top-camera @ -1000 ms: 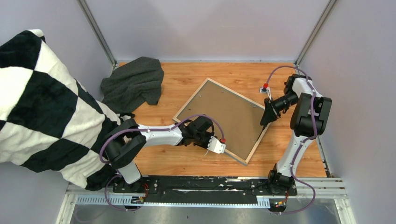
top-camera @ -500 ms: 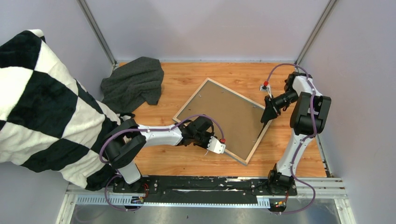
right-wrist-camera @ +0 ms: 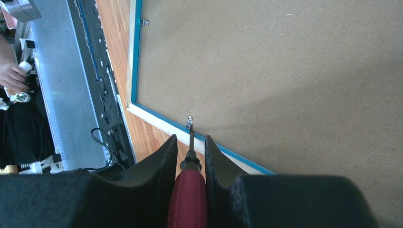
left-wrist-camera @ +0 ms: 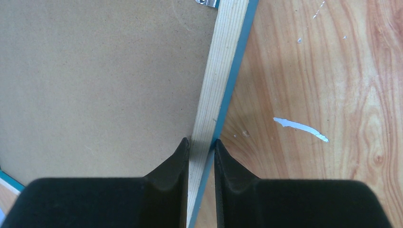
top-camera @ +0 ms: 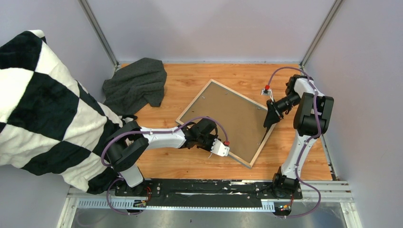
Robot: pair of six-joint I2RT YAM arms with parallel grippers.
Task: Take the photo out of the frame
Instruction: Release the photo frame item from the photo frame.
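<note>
Since a second ago the right arm has barely moved, while the left arm has held its place. The frame lies flat and back-up on the wooden surface (top-camera: 190,164), turned cornerwise right of centre, with the brown backing board (top-camera: 228,118) filling it and a thin blue line showing along its pale wood edge. The left arm reaches low and rightward from its base, forearm nearly level, wrist bent down onto the frame's near-left rail. There the left pincer (left-wrist-camera: 201,145) is closed narrow on that rail, one finger on the board side and one on the outer side. In the top view its wrist hides part of the rail. The right arm stands tall from its base, elbow high by the right wall, forearm folding down and leftward. The right pincer (right-wrist-camera: 190,140) clamps a red-handled screwdriver (right-wrist-camera: 188,194), whose tip seems to touch a small metal clip (right-wrist-camera: 189,122) on the frame's inner edge. A grey cloth (top-camera: 135,85) lies crumpled at the far-left corner, well apart from the frame. A black-and-white checked blanket (top-camera: 43,104) spills in from the left beside the left arm's shoulder.
</note>
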